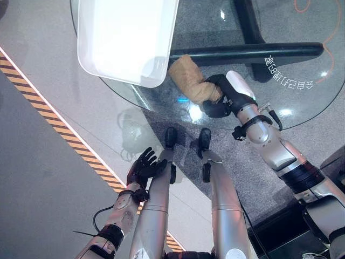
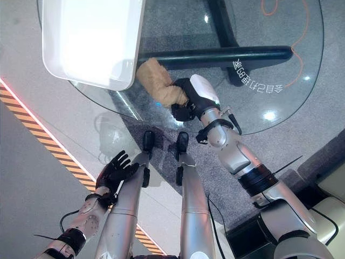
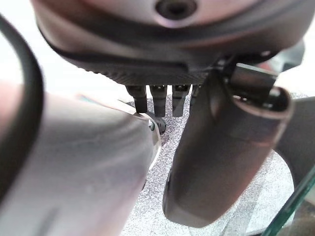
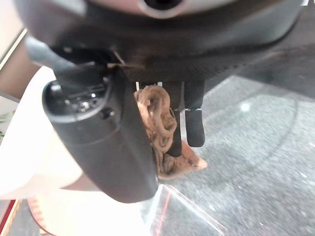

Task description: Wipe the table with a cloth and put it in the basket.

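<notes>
A tan cloth (image 1: 191, 82) lies bunched on the round glass table (image 1: 302, 102), near its front edge and just right of the white basket (image 1: 126, 40). My right hand (image 1: 222, 97) is shut on the cloth's near end; in the right wrist view the cloth (image 4: 160, 130) sits pinched between the thumb and the fingers (image 4: 194, 118). The cloth's far end nearly touches the basket's corner. My left hand (image 1: 144, 167) hangs low beside the body, off the table, fingers spread and holding nothing; its fingers (image 3: 157, 101) show straight in the left wrist view.
The basket (image 2: 89, 38) covers the table's left part and overhangs the glass rim. Under the glass runs a black table base (image 1: 253, 51). An orange line is printed on the glass table top at right. A yellow-black striped line (image 1: 64, 135) crosses the floor at left.
</notes>
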`<state>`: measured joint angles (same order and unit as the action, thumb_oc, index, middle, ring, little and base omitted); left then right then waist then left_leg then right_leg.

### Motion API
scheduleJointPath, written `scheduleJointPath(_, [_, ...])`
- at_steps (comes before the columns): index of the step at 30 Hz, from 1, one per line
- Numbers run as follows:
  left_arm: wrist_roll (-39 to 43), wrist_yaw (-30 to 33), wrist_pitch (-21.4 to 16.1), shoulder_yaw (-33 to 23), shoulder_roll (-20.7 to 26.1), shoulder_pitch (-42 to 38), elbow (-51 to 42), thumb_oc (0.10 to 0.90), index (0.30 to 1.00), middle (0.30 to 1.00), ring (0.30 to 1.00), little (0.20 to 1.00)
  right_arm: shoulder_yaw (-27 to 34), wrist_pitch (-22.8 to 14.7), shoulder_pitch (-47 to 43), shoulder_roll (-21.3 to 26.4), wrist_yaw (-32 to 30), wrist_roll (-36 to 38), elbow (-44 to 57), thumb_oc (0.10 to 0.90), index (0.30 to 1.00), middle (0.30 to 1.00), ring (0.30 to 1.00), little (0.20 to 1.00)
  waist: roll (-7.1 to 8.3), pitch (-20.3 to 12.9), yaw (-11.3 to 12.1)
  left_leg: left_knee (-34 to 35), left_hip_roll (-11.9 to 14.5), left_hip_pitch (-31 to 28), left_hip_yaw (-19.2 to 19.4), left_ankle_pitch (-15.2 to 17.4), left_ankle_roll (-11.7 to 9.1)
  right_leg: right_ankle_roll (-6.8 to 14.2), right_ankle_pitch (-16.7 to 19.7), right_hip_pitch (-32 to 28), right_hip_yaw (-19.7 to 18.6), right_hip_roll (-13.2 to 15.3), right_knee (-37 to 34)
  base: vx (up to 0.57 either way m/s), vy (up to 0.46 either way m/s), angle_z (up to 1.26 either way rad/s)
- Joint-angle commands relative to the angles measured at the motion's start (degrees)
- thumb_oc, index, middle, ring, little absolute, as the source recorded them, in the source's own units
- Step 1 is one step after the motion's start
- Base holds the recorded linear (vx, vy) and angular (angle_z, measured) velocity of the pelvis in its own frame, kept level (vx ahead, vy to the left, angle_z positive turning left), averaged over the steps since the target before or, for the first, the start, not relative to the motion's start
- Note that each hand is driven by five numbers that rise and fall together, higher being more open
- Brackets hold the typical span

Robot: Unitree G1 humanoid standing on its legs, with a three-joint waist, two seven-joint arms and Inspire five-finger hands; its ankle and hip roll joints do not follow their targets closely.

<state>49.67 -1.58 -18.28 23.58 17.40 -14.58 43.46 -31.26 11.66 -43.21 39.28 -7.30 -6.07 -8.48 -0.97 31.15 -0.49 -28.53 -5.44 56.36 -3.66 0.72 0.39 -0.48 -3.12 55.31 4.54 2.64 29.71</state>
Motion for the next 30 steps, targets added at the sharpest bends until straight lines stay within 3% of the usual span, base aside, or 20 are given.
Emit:
scheduleJointPath(1, [-1.5,-0.5,-1.7,-1.2,-0.3,7.5,-1.8,0.800,0.900,0.900,0.900,0.900,1.9,-4.4,2.5,0.8,-3.7,-0.2,4.3,0.100,0.300,0.300,0.300,0.200,-0.35,-1.4,1.4,0.5,-0.6,-2.2,4.2,1.9,4.7,0.7,5.4,-0.9,-0.4,-2.8,-4.4,0.04,-0.008,0.01])
scheduleJointPath(2, [-1.5,-0.4,-1.9,-0.9,-0.4,8.5,-1.7,0.800,0.900,0.900,0.900,0.900,2.2,-4.7,3.6,0.6,-5.0,-0.4,3.4,0.100,0.300,0.300,0.300,0.200,-0.53,-1.4,1.6,0.2,-0.4,-4.1,4.0,3.6,4.6,1.0,3.9,-2.6,-0.6,-3.0,-4.0,0.00,0.000,0.00])
scheduleJointPath(4, [-1.5,-0.3,-2.0,-1.0,-0.4,7.9,-1.7,0.800,0.900,0.900,0.900,0.900,4.2,-5.2,3.2,0.9,-8.9,-0.4,2.0,0.100,0.300,0.300,0.300,0.200,-0.50,-1.4,1.2,0.6,-0.5,-2.4,4.3,1.9,4.8,0.8,5.6,-1.0,-0.5,-2.7,-4.6,0.00,0.000,0.00])
scheduleJointPath(5, [-1.5,-0.2,-2.0,-0.6,-0.4,8.9,-1.7,0.800,0.900,0.900,0.900,0.900,4.8,-5.6,4.1,0.7,-10.8,-0.2,1.4,0.100,0.300,0.300,0.300,0.200,-0.72,-1.4,1.5,0.3,-0.4,-4.2,4.0,3.7,4.7,1.1,4.0,-2.7,-0.6,-3.0,-4.1,0.05,-0.013,0.01])
scheduleJointPath(9, [-1.7,0.1,-2.2,-0.3,-0.7,9.0,-1.7,0.800,0.900,0.900,0.900,0.900,7.1,-4.7,2.8,1.0,-13.8,-2.5,-0.4,0.100,0.300,0.300,0.300,0.200,-0.91,-1.4,1.5,0.1,-0.5,-4.3,4.0,4.0,4.8,1.1,4.0,-2.7,-0.7,-3.0,-3.9,0.00,-0.008,0.00])
scheduleJointPath(11, [-1.6,0.4,-2.2,-0.5,-0.6,7.8,-1.7,0.800,0.900,0.900,0.900,0.900,7.6,-3.6,0.7,1.7,-14.8,-4.2,-1.2,0.100,0.300,0.300,0.300,0.200,-0.84,-1.4,1.3,0.5,-0.6,-2.4,4.2,2.3,4.9,0.8,5.5,-1.0,-0.5,-2.8,-4.3,-0.06,-0.020,-0.01])
scheduleJointPath(18, [-1.1,0.3,-1.5,0.5,0.6,7.2,-1.6,0.800,0.900,0.900,0.900,0.900,8.0,-0.7,-9.1,8.1,-24.8,-1.0,-14.2,0.100,0.300,0.300,0.300,0.200,-1.47,-1.4,2.1,0.0,-0.7,-2.7,3.8,2.8,4.8,0.8,5.4,-1.3,-0.4,-2.8,-4.1,0.00,-0.015,0.00])
scheduleJointPath(23, [-0.4,0.0,-1.3,2.2,1.9,7.4,-2.2,0.800,0.900,0.900,0.900,0.900,6.7,-1.2,-16.3,11.5,-32.0,4.5,-24.5,0.100,0.300,0.300,0.300,0.200,-2.18,-1.4,2.8,-0.2,-0.8,-2.5,3.6,3.0,4.8,0.8,5.5,-1.2,-0.2,-2.8,-4.3,0.00,-0.028,-0.01])
scheduleJointPath(30, [0.9,-0.7,-1.5,3.2,2.7,7.6,-2.7,0.800,0.900,0.900,0.900,0.900,9.0,-2.5,-18.6,14.4,-39.5,9.1,-29.3,0.100,0.300,0.300,0.300,0.200,-2.84,-1.4,2.6,-0.3,-1.0,-2.3,3.6,3.2,4.7,0.5,5.2,-1.0,-0.3,-2.9,-4.5,0.00,-0.002,-0.03])
